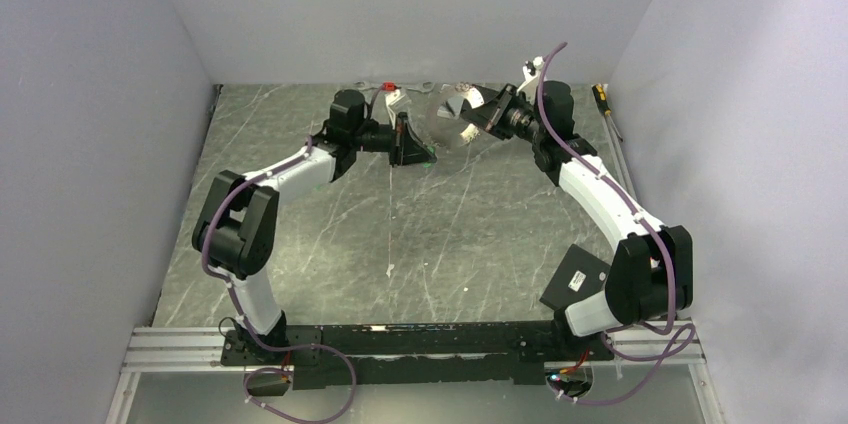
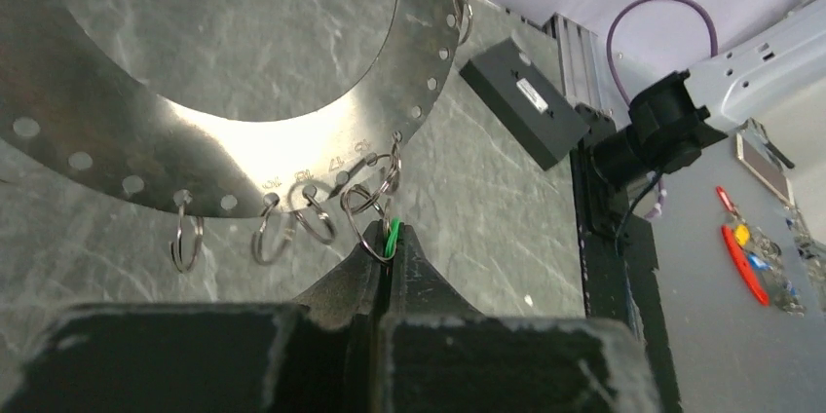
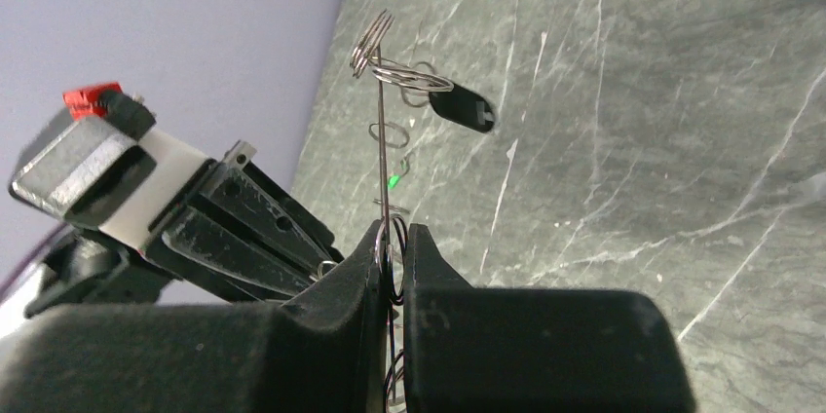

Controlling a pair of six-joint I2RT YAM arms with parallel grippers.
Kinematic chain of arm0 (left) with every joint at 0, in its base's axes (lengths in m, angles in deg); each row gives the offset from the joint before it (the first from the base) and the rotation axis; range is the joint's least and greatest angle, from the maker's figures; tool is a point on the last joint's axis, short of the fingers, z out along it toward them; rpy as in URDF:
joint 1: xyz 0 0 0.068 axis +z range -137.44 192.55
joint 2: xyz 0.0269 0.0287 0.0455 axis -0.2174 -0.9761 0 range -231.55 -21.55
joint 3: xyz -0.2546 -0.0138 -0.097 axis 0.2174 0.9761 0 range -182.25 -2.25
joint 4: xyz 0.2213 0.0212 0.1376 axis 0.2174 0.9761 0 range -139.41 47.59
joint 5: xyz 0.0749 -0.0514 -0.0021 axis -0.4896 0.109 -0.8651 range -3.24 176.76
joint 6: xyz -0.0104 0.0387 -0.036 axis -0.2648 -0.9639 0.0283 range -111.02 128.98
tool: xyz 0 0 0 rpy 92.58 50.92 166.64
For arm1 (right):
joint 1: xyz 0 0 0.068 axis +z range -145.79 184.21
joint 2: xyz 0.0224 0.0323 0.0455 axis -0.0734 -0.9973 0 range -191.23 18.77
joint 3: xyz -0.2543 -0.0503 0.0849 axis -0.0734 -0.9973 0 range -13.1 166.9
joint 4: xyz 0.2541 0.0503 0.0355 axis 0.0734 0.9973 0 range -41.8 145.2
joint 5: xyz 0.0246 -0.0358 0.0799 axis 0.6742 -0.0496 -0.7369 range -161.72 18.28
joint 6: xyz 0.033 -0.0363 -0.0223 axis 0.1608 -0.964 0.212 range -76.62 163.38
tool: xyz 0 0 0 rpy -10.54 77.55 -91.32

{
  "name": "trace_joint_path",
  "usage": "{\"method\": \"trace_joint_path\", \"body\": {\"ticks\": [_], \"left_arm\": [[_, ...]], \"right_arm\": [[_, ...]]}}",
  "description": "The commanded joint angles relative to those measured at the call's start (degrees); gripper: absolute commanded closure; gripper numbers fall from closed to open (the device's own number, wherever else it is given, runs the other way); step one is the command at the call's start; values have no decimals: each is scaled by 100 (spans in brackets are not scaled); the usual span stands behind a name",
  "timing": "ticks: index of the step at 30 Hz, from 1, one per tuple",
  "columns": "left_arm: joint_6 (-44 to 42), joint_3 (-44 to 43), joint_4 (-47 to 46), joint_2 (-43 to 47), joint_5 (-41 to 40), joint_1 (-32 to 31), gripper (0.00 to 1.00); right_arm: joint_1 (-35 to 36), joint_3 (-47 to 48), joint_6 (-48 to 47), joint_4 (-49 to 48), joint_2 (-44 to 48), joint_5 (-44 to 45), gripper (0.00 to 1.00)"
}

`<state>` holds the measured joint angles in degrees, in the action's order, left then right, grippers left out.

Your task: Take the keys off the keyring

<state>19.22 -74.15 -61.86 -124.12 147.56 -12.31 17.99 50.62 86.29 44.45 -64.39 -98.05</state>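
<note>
Extraction of a key is the step in hand. Left gripper [image 2: 391, 247] is closed on a green-headed key [image 2: 394, 235], which hangs by a small split ring [image 2: 358, 223] from the keyring [image 2: 244, 145], a flat perforated metal hoop held up off the bench. Right gripper [image 3: 392, 243] is clamped on the hoop's edge, steadying it. A black-headed key [image 3: 466, 107] hangs farther along. The next move probably calls for working the green key round the split ring's coil without twisting the hoop. Bench [image 1: 450, 234] is dark veined stone, and pale lilac walls [image 1: 420, 4] enclose it.
</note>
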Motion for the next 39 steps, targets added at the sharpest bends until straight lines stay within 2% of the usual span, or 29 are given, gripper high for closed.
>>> {"method": "trace_joint_path", "body": {"ticks": [1,5,12,16,19,26,34,39], "left_arm": [[-1383,-680,2519,304,-93,61,100],[-2245,-1358,3927,226,-317,60,100],[-3610,-2322,5658,-39,-794,-36,100],[-4062,-2829,6549,-307,-934,-131,100],[-4307,-3121,6990,-477,-1092,-214,100],[-4419,-3077,7258,-759,-1168,-393,100],[-4599,-2667,7354,-1472,-998,-418,100],[-4706,-2679,7485,-1712,-1116,-432,100]], "right_arm": [[-151,-256,-449,-506,159,-228,100],[-190,-423,-757,-376,121,-535,99],[-250,-1015,-1036,-774,113,-1421,79],[-324,-1245,-1214,-975,92,-2028,64],[-390,-1324,-1445,-842,74,-2287,57],[-470,-1218,-2372,404,-220,-2487,35],[-683,-1208,-3797,1881,-633,-2823,20],[-751,-914,-5316,3223,-878,-2760,9]]}}
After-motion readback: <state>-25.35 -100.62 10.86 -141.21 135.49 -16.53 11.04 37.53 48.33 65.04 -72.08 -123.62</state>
